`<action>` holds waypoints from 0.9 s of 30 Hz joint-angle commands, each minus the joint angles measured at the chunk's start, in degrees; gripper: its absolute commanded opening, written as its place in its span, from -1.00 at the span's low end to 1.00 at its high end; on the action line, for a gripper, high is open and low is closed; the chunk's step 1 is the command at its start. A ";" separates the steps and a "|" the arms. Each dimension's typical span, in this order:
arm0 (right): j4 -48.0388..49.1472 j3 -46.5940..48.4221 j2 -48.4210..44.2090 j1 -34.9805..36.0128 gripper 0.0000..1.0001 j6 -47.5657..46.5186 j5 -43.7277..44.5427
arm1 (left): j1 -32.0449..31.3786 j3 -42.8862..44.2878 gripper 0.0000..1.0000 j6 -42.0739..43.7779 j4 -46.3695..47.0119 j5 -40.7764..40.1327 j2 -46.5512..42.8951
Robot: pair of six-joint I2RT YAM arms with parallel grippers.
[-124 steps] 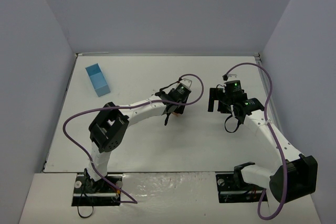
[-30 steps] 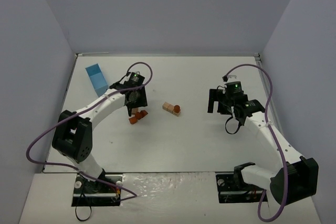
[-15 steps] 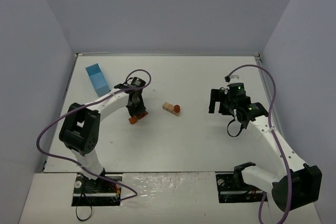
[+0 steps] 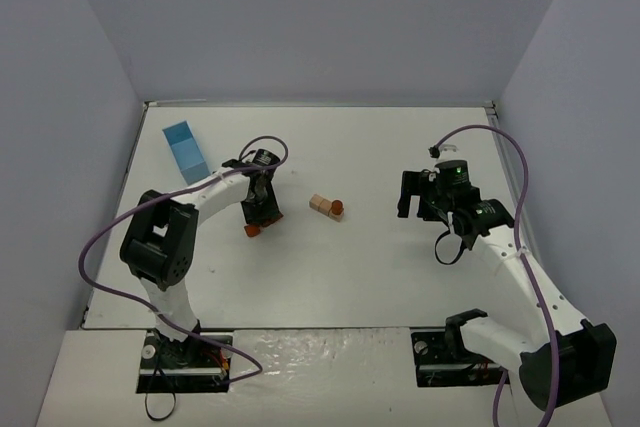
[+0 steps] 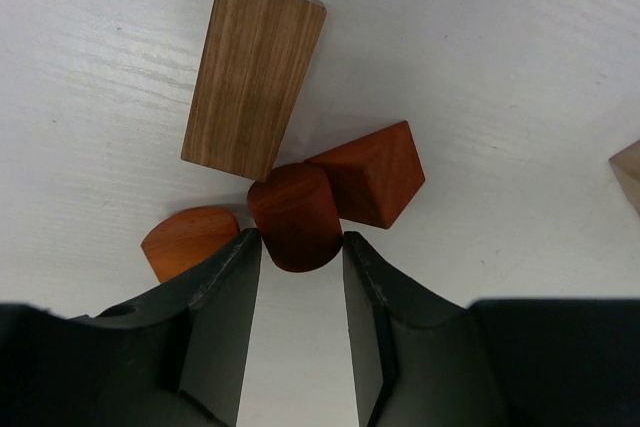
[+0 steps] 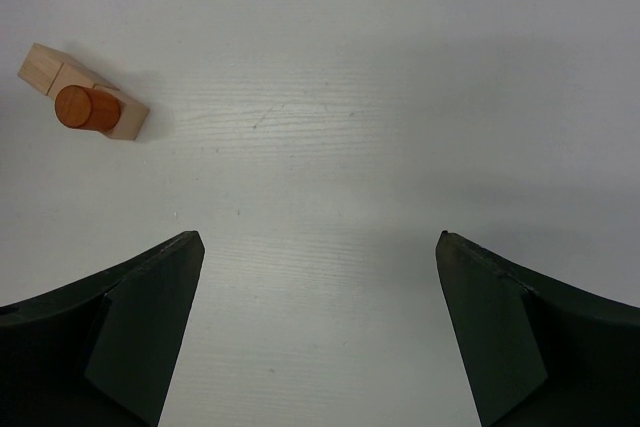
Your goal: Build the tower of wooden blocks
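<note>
Wood block tower (image 4: pixel 325 206) barely begun; reddish-brown wooden cylinder (image 5: pixel 295 217) flanked narrowly by left gripper (image 5: pixel 295 247) for pickup, clamping unclear; right gripper (image 6: pixel 318 242) wide, clear at three o'clock.

Four reddish blocks (image 5: pixel 295 217), one brown plank (image 5: pixel 252 72), one blue box (image 4: pixel 185 151).

left gripper (image 5: pixel 301 245) jaws narrow, pointing down; right gripper (image 6: pixel 320 239) jaws wide

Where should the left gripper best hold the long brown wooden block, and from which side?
Grip the long brown block across its two long sides, near the middle, coming from above. It lies flat and those sides are parallel and free, while its near end is crowded by the reddish-brown cylinder.
</note>
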 commanded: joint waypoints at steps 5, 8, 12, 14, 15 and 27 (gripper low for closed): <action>2.50 -0.29 -1.54 -0.10 1.00 0.24 -0.52 | 0.29 2.63 -0.26 -1.24 -0.70 -1.76 0.01; 2.50 -0.44 -1.63 -0.10 1.00 0.24 -0.52 | 0.29 2.80 -0.26 -1.21 -0.70 -1.70 0.38; 2.58 -0.53 -1.71 -0.10 1.00 0.33 -0.52 | 0.29 2.09 -0.48 -1.15 -0.70 -1.59 0.01; 2.59 -0.43 -1.70 -0.10 1.00 0.28 -0.58 | 0.28 1.52 -0.69 -1.14 -0.70 -1.59 -0.73; 2.65 -0.28 -1.65 -0.10 1.00 0.02 -0.89 | 0.22 1.16 -0.77 -1.09 -0.70 -1.59 -1.65; 2.38 10.76 2.08 -0.19 0.93 -3.12 -17.98 | -7.78 0.75 -1.00 20.66 7.59 -5.51 -19.32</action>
